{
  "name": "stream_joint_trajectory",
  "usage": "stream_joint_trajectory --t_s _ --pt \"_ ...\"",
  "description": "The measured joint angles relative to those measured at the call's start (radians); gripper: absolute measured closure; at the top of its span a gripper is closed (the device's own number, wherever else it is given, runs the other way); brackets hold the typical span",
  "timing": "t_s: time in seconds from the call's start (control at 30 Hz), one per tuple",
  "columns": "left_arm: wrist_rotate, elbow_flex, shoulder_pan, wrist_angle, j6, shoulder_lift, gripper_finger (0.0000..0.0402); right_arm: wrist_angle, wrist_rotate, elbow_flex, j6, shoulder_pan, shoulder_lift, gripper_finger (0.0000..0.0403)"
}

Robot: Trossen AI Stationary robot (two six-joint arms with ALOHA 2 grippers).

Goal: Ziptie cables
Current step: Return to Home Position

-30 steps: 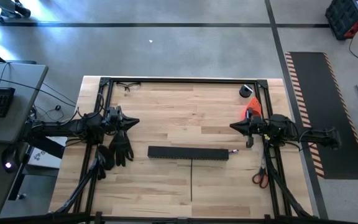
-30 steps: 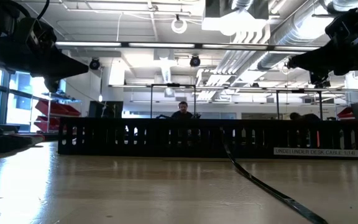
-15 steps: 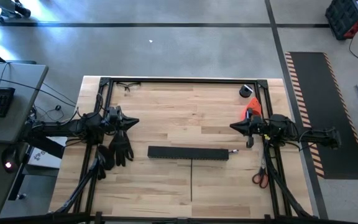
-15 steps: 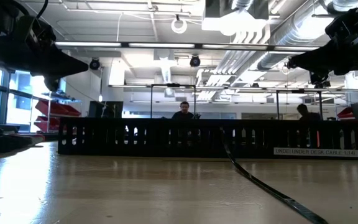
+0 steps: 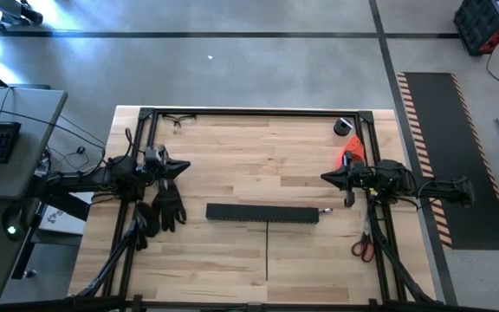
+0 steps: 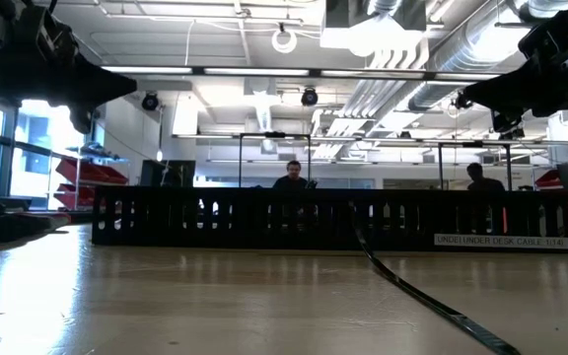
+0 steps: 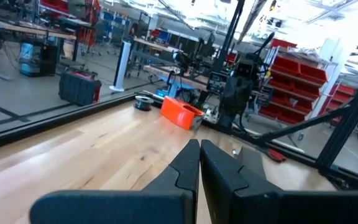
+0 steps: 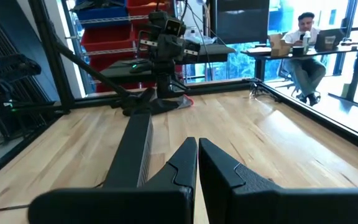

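- Wood table [image 5: 258,156]; both arms sit pulled back at opposite side edges, fingers pointing at each other across it.
- Left gripper [image 5: 180,167]: up off the table. In its wrist view the fingers [image 7: 188,163] are pressed together with only a hairline gap, and they hold nothing.
- Right gripper [image 5: 326,176]: also raised, with its fingers [image 8: 182,158] closed on each other and empty.
- Black cable duct [image 5: 262,212]: lid on, flat on the table between the two grippers. It lies off to the side of the line between the fingertips, toward the front edge, and is touched by neither.
- Cables [image 5: 325,211]: only a small purplish tip shows, at the duct end nearer the right fingers and well apart from them. The rest is not visible, hidden by the duct.
- Black gloves [image 5: 167,206]: in a heap just beside the left fingers, on their front-edge side, near the duct's other end.
- Black strip [image 5: 267,251]: thin, and runs from the duct's middle out toward the front edge, well apart from both sets of fingers.
- Scissors [image 5: 362,247]: red handles, behind the right fingers near that arm's base.
- Orange block [image 5: 351,152]: just behind the right fingers, on the far-edge side.
- Black roll [image 5: 343,126]: beyond the orange block, at the far corner.
- Glasses [image 5: 180,120]: by the far edge, beyond the left fingers.
- Person [image 8: 306,37] seated at a desk in the room beyond the table.
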Motion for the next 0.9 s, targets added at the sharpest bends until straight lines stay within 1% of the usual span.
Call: stream_joint_trajectory --t_s 0.13,0.17,0.4,0.5,0.6,0.9 --pt "0.000 0.000 0.000 0.001 0.001 0.000 0.0402 0.000 0.000 0.000 0.000 0.000 0.000 0.0402" --pt "-0.001 0.000 0.000 0.000 0.024 0.000 0.0402 0.000 0.000 0.000 0.000 0.000 0.000 0.0402" --pt "0.002 0.000 0.000 -0.010 0.438 0.025 0.0402 0.000 0.000 0.000 0.000 0.000 0.000 0.0402" --pt "-0.004 0.000 0.000 -0.010 0.544 0.028 0.0402 0.000 0.000 0.000 0.000 0.000 0.000 0.0402" --pt "-0.005 0.000 0.000 -0.008 0.566 0.028 0.0402 0.000 0.000 0.000 0.000 0.000 0.000 0.0402" --pt "-0.005 0.000 0.000 -0.008 0.541 0.028 0.0402 0.000 0.000 0.000 0.000 0.000 0.000 0.0402"
